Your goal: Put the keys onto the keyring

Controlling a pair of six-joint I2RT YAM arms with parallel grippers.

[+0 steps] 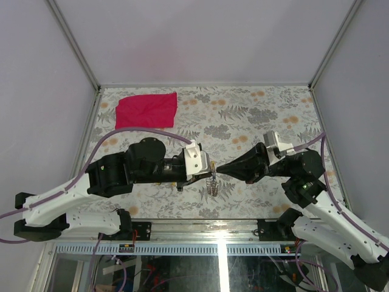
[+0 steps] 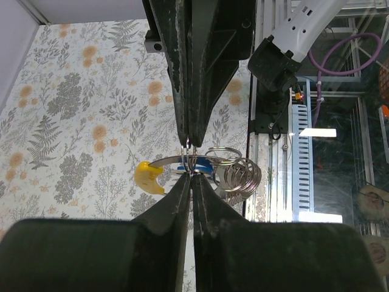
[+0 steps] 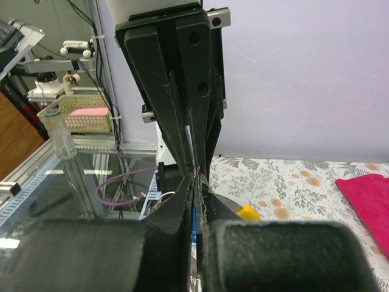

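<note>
Your left gripper [image 2: 192, 179] and right gripper [image 2: 189, 137] meet tip to tip above the table [image 1: 255, 115]. Both jaws are pinched together on the keyring [image 2: 238, 175]. A yellow key [image 2: 149, 177] and a blue key [image 2: 204, 165] hang there. Offside, a basket [image 3: 78, 120] holds something pink.

Red cloth [image 1: 146, 110] lying flat at the far left of the floral-patterned table [image 1: 255, 115], pale walls [image 1: 213, 36] around

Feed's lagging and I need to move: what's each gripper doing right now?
Left gripper: closed, pinching the keyring.
Right gripper: closed on the same keyring, from the opposite side.
</note>
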